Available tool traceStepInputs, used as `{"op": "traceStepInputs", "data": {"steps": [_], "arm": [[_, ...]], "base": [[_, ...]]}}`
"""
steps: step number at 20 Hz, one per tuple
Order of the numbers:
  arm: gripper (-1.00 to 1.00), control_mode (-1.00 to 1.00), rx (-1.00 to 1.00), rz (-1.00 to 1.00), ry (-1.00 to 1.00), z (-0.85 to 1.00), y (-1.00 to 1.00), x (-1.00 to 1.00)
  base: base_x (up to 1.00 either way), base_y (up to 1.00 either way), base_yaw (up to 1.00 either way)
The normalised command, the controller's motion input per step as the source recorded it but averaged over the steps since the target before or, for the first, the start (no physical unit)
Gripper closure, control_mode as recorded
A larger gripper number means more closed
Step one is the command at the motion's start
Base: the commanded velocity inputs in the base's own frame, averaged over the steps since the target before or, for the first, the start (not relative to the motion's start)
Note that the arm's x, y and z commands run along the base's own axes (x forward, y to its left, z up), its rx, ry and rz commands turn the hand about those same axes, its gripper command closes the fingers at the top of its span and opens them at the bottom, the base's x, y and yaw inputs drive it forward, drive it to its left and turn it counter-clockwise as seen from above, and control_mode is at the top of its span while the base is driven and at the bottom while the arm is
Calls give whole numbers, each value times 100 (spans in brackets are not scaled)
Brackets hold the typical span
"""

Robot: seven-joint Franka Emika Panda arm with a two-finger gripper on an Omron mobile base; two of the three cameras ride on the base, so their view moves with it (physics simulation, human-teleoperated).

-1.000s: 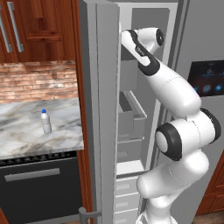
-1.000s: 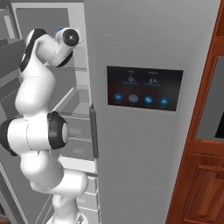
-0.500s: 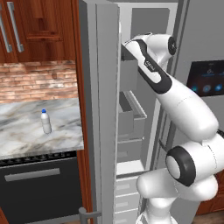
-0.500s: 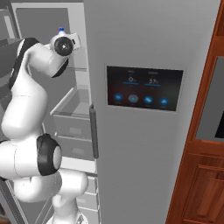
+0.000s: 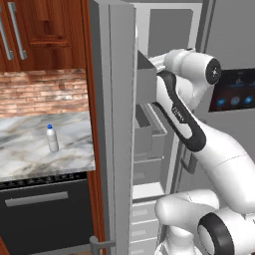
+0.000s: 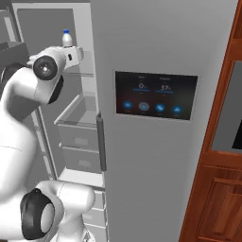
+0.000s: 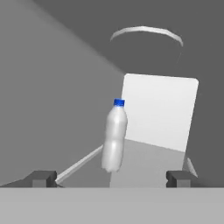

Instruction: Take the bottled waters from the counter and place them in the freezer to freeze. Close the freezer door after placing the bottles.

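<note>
Kitchen: reddish wood cabinets (image 5: 30,30), brick backsplash (image 5: 42,92), marble counter (image 5: 30,159) over a black dishwasher (image 5: 45,214).
Freezer (image 6: 78,118): open, grey shelves and drawers inside; freezer door (image 5: 117,124) swung out, edge-on between counter and arm.
Dispenser panel (image 6: 156,94): dark, blue-lit, on the neighbouring door.
Bottle on counter (image 5: 52,138): upright, blue cap.
Bottle in freezer (image 7: 114,135): on an upper shelf, free of the fingers.
Gripper (image 7: 111,178): jaws spread wide, empty, just before the shelved bottle.
</note>
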Motion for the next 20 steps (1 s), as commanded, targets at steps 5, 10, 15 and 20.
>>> {"op": "traceStepInputs", "data": {"steps": [5, 10, 15, 20], "arm": [[-100, -100, 18, -25, -5, 52, -11, -100], [-100, -100, 30, -20, 5, 56, -20, -100], [-100, -100, 16, -15, 24, -17, -23, -100], [-100, -100, 7, -8, 45, -93, -38, -100]], "base": [[0, 0, 0], [0, 0, 0], [0, 0, 0], [0, 0, 0]]}}
